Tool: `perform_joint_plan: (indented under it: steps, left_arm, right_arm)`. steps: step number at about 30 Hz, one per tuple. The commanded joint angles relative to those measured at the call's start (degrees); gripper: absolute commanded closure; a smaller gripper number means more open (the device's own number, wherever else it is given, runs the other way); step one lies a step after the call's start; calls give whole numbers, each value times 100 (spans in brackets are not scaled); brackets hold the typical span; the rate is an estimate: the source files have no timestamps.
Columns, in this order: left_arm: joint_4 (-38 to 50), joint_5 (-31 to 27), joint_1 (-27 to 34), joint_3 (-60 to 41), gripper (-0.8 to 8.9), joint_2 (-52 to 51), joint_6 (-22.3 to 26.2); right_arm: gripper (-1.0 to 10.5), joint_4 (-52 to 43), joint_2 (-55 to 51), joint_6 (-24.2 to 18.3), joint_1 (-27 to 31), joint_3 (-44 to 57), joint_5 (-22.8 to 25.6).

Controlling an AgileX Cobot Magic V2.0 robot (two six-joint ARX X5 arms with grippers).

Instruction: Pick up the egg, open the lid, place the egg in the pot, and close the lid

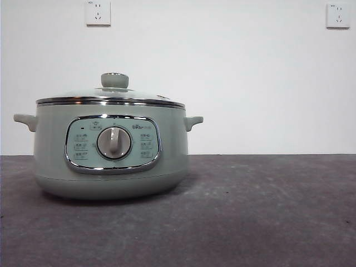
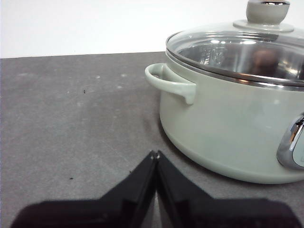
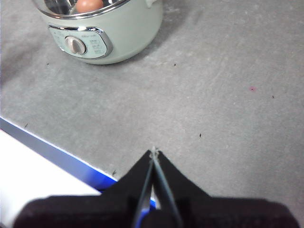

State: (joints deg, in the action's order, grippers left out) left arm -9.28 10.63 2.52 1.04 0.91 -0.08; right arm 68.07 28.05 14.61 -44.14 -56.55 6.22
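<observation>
The pale sage-green pot [image 1: 111, 150] stands on the dark table at the left. The glass lid [image 1: 111, 95] with its green knob [image 1: 114, 80] sits on it, closed. The reddish-brown egg [image 3: 89, 4] lies inside the pot, seen through the glass in the right wrist view; it also shows dimly in the left wrist view [image 2: 264, 61]. My left gripper [image 2: 155, 154] is shut and empty, low over the table beside the pot's side handle [image 2: 168, 83]. My right gripper [image 3: 154, 151] is shut and empty, above the table's front edge, well away from the pot [image 3: 102, 33].
The grey table top [image 1: 267, 211] stretches to the right of the pot. Its edge with a blue strip [image 3: 57, 156] runs near my right gripper. A white wall with two sockets [image 1: 98, 12] stands behind.
</observation>
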Motion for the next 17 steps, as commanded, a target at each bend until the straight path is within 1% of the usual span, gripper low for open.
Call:
perform_joint_plan:
  steps: [1, 13, 15, 17]
  left_arm:
    - [33, -15, 22, -59, 817, 15, -35]
    - [33, -15, 22, -59, 817, 37, -35]
    - [33, -15, 22, -59, 817, 37, -35]
    - [33, -17, 22, -59, 817, 37, -35]
  right_arm:
    - [946, -33, -15, 63, -9, 59, 24]
    - [946, -35, -15, 61, -7, 59, 24]
    - [946, -90, -46, -273, 138, 59, 232]
    - [946, -273, -109, -315, 466, 59, 350]
